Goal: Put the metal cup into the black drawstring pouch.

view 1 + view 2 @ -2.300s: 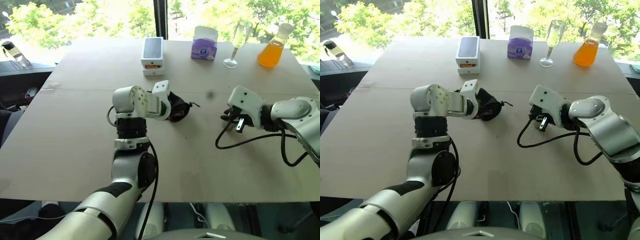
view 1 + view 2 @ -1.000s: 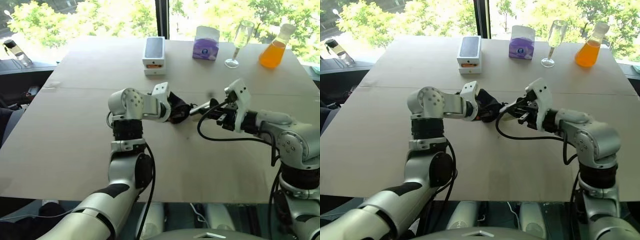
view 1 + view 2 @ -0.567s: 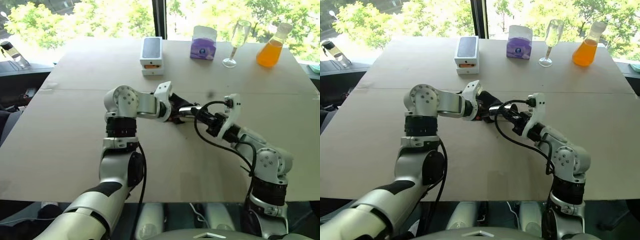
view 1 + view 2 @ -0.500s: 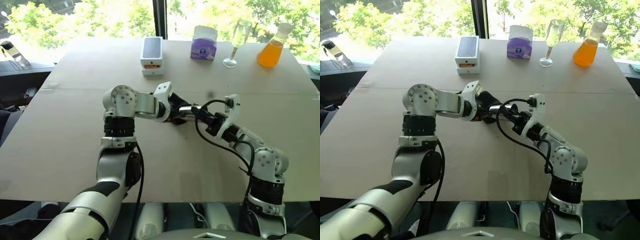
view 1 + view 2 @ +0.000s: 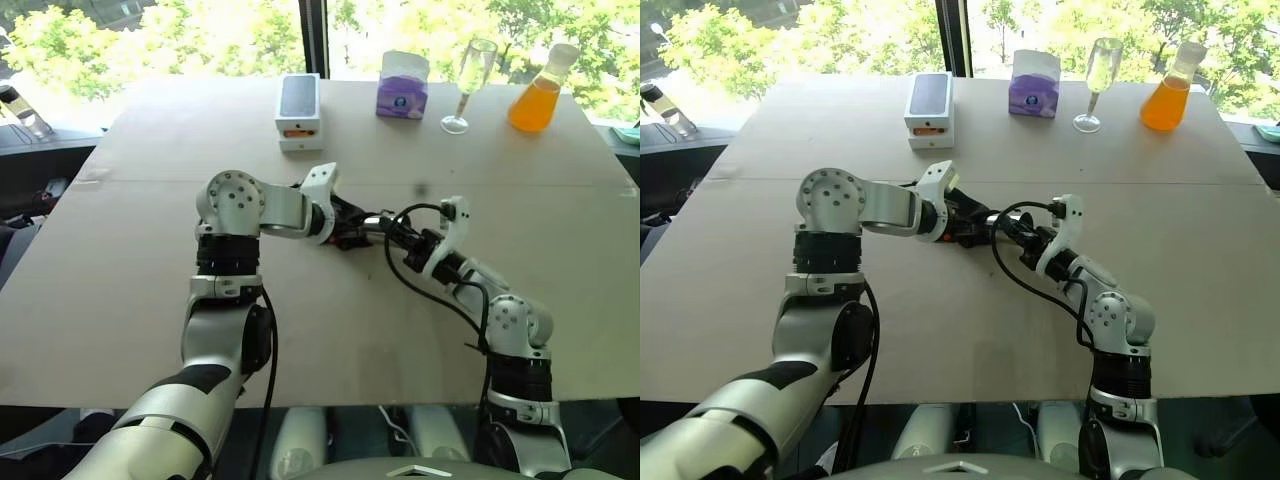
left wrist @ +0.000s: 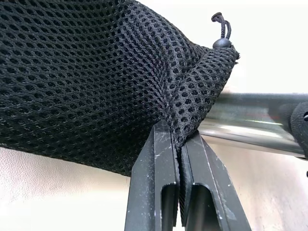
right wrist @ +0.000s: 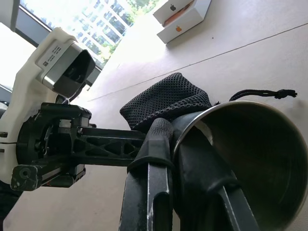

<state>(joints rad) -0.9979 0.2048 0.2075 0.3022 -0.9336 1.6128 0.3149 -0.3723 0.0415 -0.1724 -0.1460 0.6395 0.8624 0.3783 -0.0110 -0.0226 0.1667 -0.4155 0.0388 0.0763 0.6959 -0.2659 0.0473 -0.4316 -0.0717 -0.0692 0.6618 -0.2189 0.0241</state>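
metal cup [image 7: 240, 159]: one; thin steel, light, rigid, slick outside. It lies on its side mid-table, base towards the pouch. Best hold looks like the rim, one finger in and one out.
right gripper [image 7: 180, 144]: jaws clamped on the cup's rim wall, one finger inside the bowl.
black drawstring pouch [image 6: 96, 72]: one; open mesh, limp, no shape of its own, so the mouth probably needs holding open. Sits just at 9 o'clock of the cup.
left gripper [image 6: 179, 144]: jaws pressed together, pinching a fold of mesh near the corded mouth.
cord [image 7: 260, 94]: one, thin, knotted end trailing at 12 o'clock of the cup.
far edge, 12 to 2 o'clock: two stacked white phone boxes [image 5: 299, 112], one purple tissue box [image 5: 402, 87], one stemmed glass [image 5: 468, 85], one orange flask [image 5: 536, 90].
progress: cup looks not yet inside.
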